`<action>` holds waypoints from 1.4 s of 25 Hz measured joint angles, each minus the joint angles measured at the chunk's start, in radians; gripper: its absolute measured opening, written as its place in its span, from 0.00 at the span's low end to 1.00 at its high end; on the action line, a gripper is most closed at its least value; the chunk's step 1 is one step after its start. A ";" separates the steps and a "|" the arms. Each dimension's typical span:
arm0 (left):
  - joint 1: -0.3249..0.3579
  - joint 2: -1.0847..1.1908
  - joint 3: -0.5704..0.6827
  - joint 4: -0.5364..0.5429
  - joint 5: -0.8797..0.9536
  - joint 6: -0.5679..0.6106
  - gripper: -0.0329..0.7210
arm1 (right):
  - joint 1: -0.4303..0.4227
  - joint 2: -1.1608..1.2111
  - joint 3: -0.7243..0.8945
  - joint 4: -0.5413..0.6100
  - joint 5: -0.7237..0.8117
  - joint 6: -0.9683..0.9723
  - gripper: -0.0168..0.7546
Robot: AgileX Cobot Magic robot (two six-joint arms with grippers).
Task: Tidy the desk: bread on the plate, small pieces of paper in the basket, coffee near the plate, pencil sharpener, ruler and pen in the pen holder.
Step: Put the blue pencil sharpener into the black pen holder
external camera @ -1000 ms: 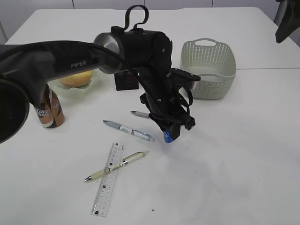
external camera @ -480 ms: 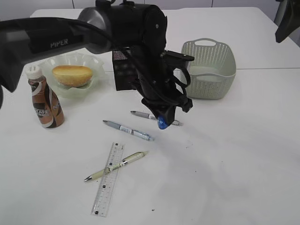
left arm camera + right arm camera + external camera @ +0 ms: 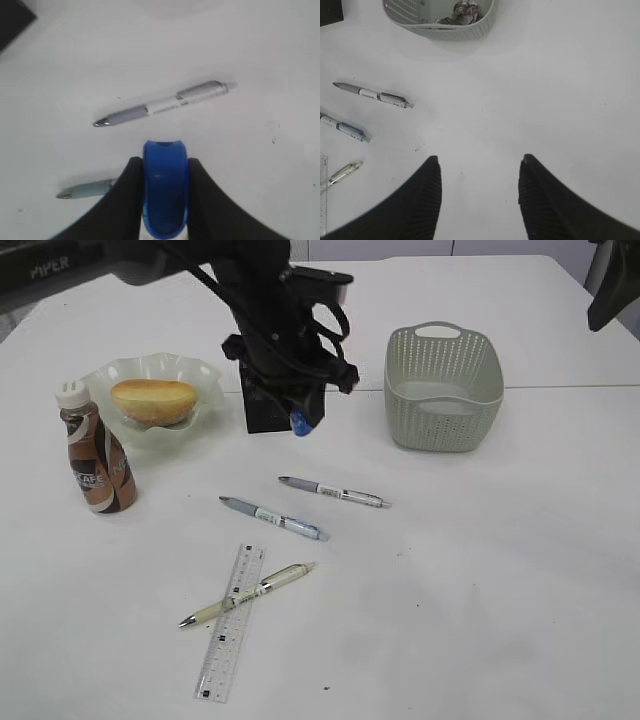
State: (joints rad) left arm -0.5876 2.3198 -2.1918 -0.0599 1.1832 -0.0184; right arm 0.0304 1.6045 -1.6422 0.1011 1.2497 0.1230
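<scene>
Your left gripper (image 3: 303,420) is clamping the blue plastic pencil sharpener (image 3: 165,192) by the black mesh pen holder (image 3: 262,405); right gripper (image 3: 479,192) is hanging open.

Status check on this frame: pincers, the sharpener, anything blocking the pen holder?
Left pincer shut on blue pencil sharpener, beside pen holder. Right pincer open, empty. Three pens, ruler on desk. Nothing blocking seen.

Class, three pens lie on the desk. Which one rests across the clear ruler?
The yellowish pen nearest the camera: it lies slantwise over the ruler. The two grey pens lie apart on the bare desk, touching nothing.
</scene>
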 joint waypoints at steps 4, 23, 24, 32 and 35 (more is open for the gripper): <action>0.061 0.000 -0.061 0.011 -0.006 -0.019 0.25 | 0.000 0.000 0.000 0.000 -0.002 0.000 0.50; 0.128 0.026 -0.079 0.075 -0.524 -0.029 0.25 | 0.000 0.000 0.000 0.000 -0.002 0.000 0.50; 0.128 0.036 -0.079 0.077 -0.540 -0.029 0.25 | 0.000 0.000 0.000 0.000 -0.002 0.000 0.50; 0.147 0.095 -0.079 0.078 -0.578 -0.029 0.25 | 0.000 0.000 0.000 0.000 -0.002 0.000 0.50; 0.156 0.095 -0.079 0.079 -0.598 -0.029 0.25 | 0.000 0.000 0.000 0.000 -0.002 0.000 0.50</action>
State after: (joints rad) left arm -0.4316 2.4145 -2.2707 0.0192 0.5851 -0.0476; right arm 0.0304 1.6045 -1.6422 0.1011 1.2482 0.1230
